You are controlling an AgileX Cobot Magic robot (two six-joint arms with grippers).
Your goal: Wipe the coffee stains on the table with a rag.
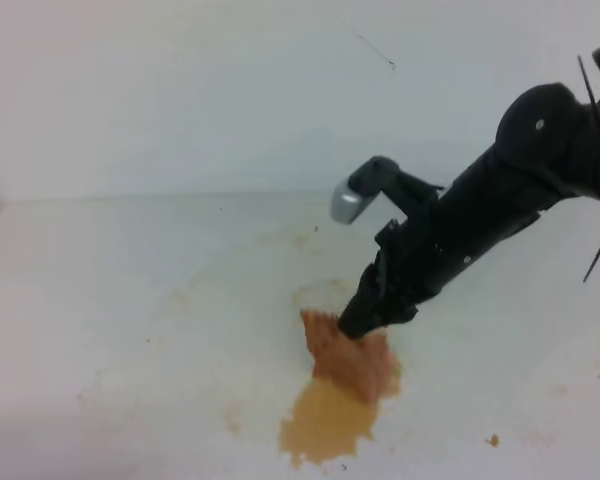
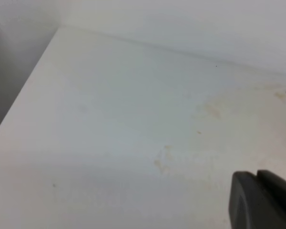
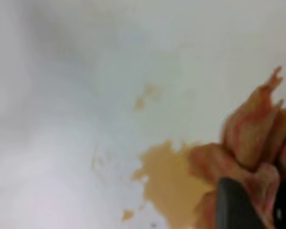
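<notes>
Right pincer [image 1: 362, 322] angles steeply down, clamping rag [image 1: 350, 358] onto coffee stains [image 1: 325, 420].

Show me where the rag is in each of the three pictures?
Exterior high: the rag lies low and right of centre, under the right gripper, at the top of the coffee stain.
Left wrist: not in it; only table with faint smears.
Right wrist: at the right edge, bunched against a finger.
Shared landmark: the tan stain, which touches the rag in both views that show it.
</notes>
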